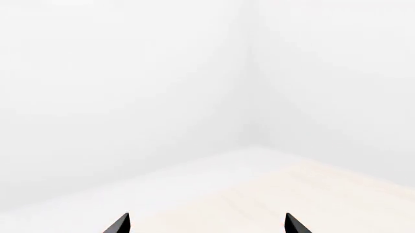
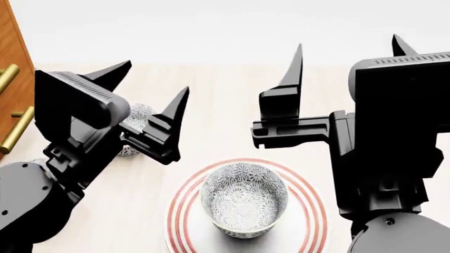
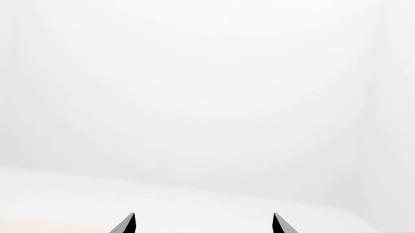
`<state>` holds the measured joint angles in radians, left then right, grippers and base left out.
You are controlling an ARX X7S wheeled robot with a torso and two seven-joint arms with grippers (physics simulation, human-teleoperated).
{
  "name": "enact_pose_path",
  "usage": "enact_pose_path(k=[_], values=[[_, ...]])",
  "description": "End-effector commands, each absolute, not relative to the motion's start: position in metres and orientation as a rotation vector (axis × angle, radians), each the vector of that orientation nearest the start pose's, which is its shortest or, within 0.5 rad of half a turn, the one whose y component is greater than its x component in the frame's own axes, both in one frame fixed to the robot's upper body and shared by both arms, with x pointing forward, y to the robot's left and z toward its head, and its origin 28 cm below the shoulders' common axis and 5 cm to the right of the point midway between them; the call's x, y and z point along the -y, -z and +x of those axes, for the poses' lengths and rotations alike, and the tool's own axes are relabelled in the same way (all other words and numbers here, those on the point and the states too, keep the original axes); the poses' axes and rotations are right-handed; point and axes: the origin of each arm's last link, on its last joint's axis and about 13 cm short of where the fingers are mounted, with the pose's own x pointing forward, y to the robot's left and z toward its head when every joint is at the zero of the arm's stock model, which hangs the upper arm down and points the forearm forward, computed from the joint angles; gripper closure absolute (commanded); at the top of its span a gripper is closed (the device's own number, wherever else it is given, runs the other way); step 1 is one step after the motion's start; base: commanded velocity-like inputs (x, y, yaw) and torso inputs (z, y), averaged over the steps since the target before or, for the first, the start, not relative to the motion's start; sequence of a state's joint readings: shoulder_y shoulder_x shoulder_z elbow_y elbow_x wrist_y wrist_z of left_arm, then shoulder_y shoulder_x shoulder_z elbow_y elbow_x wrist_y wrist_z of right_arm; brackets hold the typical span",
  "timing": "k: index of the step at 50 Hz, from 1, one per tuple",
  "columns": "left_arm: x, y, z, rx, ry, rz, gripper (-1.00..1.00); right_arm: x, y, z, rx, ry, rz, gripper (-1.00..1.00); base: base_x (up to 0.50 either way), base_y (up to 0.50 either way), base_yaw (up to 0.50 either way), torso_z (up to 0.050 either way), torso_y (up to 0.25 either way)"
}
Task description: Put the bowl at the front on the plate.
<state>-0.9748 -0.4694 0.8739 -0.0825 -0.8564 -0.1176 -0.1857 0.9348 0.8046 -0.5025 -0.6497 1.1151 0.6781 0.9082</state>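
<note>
Bowl (image 2: 244, 198) sits upright on the plate (image 2: 309, 203), below and between my tools.
Both left tool (image 2: 151, 97) and right tool (image 2: 348, 63) gape wide, empty (neither nearer).

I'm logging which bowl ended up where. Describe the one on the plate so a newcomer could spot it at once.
Find the large white plate with thin red rings at the near edge of the head view. The bowl stands upright on it, blue-grey floral. The other visible patterned bowl sits on the table behind the left gripper.
</note>
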Motion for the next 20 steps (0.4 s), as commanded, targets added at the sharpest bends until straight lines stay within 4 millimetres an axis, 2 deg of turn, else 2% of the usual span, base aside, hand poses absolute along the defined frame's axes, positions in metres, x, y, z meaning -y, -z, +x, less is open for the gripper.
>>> enact_pose_path(k=[1, 20], values=[[-0.179, -0.194, 0.318, 0.284, 0.499, -0.009, -1.0, 0.118, -0.249, 0.232, 0.275, 0.019, -0.149, -1.0, 0.0, 0.0, 0.0, 0.0, 0.0], [-0.178, -0.2, 0.286, 0.372, 0.542, 0.002, -1.0, 0.12, -0.23, 0.228, 0.249, 0.023, -0.12, -1.0, 0.0, 0.0, 0.0, 0.0, 0.0]])
